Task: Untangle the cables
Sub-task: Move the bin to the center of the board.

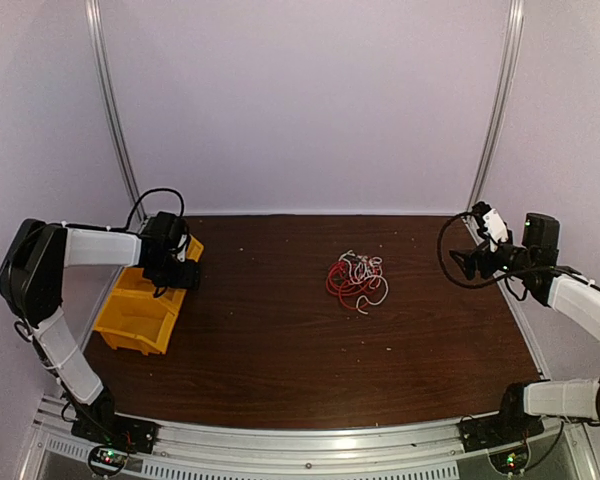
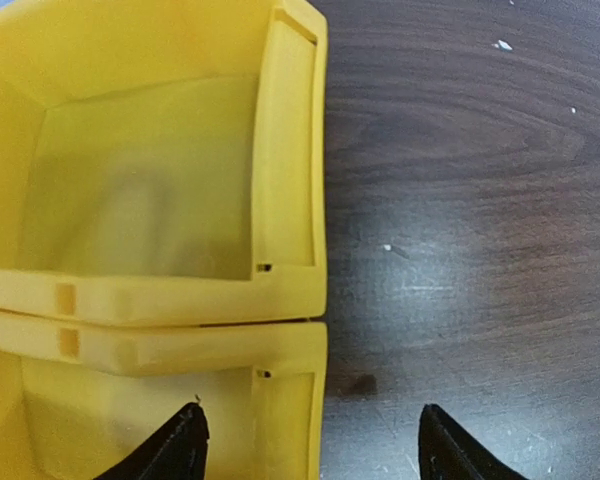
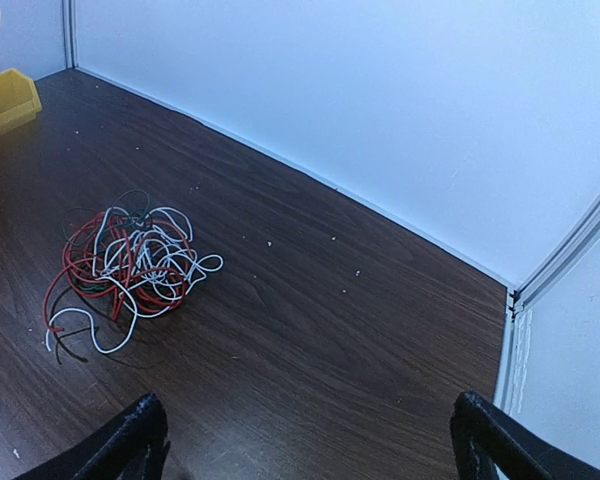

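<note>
Cables (image 3: 130, 265) thin, knotted clump on woodgrain table (image 1: 280, 340); left end effector (image 2: 312, 425), right end effector (image 3: 307, 415) released

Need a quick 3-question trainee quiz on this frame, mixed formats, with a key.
1. True or false: the cables lie in one tangled pile on the table, and neither gripper touches them.
2. The left gripper hovers over: A) the cable pile, B) the edge of the yellow bins, C) the right arm's base.
3. Fill in: the jaws of the left gripper and the right gripper are both ____.

Key: 1 true; 2 B; 3 open.
</note>
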You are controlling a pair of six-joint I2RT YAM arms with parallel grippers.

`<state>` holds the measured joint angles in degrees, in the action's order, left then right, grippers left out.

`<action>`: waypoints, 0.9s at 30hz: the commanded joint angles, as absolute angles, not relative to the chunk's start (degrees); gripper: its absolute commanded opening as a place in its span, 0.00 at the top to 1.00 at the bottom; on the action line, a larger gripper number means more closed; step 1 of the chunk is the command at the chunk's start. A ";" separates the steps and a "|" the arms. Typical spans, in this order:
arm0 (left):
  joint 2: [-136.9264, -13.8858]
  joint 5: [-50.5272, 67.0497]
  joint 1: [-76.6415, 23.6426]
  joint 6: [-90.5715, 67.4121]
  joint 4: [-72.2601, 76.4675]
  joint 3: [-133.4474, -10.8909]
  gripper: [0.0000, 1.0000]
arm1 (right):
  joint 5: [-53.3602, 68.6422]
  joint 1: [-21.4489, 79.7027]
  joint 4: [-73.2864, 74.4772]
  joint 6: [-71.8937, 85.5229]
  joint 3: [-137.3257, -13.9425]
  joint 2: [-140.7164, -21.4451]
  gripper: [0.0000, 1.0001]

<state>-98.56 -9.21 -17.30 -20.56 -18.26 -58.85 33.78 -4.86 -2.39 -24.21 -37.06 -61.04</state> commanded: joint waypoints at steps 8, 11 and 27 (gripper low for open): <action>-99.94 3.57 -18.48 -17.30 -12.15 -58.50 0.38 | 35.42 -4.83 -1.32 -24.96 -37.25 -60.47 0.00; -100.33 4.18 -20.87 -16.29 -11.63 -57.98 0.40 | 35.57 -4.83 -1.30 -25.05 -37.30 -60.23 0.01; -100.93 8.56 -36.38 -5.12 -9.60 -56.69 0.62 | 35.64 -4.75 -1.16 -25.21 -37.02 -59.51 0.01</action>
<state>-100.20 5.45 -35.24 -8.23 -12.38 -57.41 34.76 -4.84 -1.08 -25.17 -37.06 -60.93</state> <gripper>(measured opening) 0.406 0.990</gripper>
